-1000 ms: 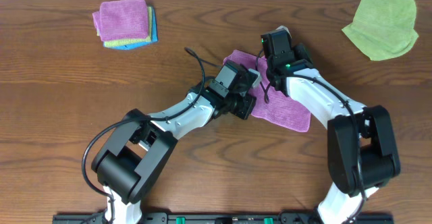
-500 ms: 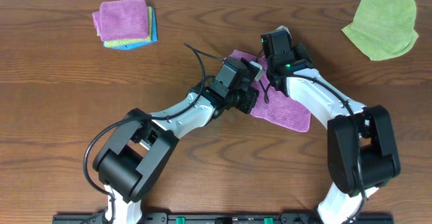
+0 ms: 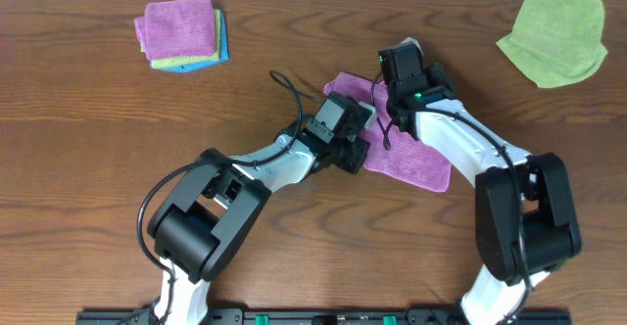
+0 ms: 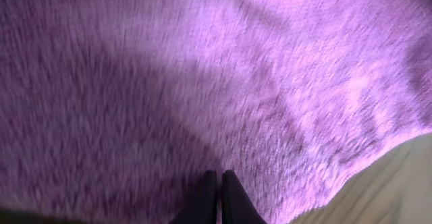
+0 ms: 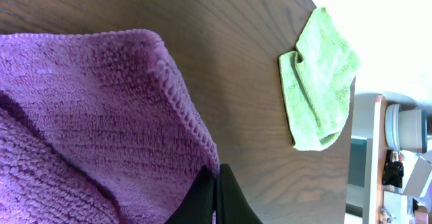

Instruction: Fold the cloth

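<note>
Now, from overhead, the cloth [image 3: 416,163] lies spread near the middle of the surface [image 3: 98,168], with both arms meeting over its upper left part. Half a second back your left arm [image 3: 279,163] had carried its wrist up and towards the right arm [image 3: 460,139]; it has dropped back to where it was before, and the cloth's outline looks much the same, so no fold has formed. At the left wrist, the left fingers [image 4: 209,197] are clenched tip to tip with purple pile all around them, apparently nipping a bit of it. At the right wrist, the right fingers [image 5: 202,197] are pinched on the cloth's stitched hem, with the green cloth [image 5: 317,82] well away. You likely need a longer carry across.
</note>
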Controlling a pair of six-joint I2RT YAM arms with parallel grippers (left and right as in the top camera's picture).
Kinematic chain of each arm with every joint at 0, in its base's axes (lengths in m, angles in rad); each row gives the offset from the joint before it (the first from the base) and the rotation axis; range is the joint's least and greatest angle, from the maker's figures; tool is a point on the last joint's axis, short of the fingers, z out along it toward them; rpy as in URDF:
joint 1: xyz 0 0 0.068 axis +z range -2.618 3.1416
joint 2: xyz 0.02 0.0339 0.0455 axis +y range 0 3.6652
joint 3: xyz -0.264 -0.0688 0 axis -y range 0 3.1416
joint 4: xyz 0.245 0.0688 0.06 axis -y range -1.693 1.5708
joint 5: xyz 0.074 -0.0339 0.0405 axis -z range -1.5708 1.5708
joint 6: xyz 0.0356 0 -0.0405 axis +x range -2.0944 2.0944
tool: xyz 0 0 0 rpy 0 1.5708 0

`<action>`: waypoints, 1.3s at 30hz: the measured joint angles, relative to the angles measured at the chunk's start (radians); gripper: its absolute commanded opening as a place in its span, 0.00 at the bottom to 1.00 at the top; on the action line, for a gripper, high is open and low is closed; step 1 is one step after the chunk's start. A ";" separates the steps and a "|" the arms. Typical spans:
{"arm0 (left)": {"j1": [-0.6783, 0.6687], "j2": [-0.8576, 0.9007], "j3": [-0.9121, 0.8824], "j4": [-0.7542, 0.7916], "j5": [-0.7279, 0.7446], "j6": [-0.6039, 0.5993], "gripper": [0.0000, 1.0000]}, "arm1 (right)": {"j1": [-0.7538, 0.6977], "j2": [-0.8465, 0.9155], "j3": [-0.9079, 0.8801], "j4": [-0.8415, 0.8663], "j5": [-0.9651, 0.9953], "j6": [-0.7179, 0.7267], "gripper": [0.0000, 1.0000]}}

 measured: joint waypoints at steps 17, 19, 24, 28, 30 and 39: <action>0.002 -0.025 0.031 -0.252 0.019 0.028 0.06 | -0.023 0.000 0.000 0.016 0.000 0.013 0.01; 0.003 -0.026 0.031 -0.275 0.046 0.024 0.06 | -0.040 0.000 0.000 0.016 0.004 0.014 0.01; 0.005 -0.026 0.026 -0.296 0.128 -0.019 0.06 | -0.083 0.000 0.000 -0.003 0.030 0.015 0.01; 0.004 -0.023 0.020 -0.293 0.164 -0.053 0.06 | -0.092 0.000 0.000 -0.060 0.046 0.017 0.01; 0.001 -0.022 0.016 -0.282 0.178 -0.063 0.06 | -0.092 0.000 0.000 -0.075 0.048 0.018 0.01; -0.042 -0.010 0.008 -0.225 0.232 -0.115 0.06 | -0.100 0.000 0.000 -0.053 0.142 0.018 0.01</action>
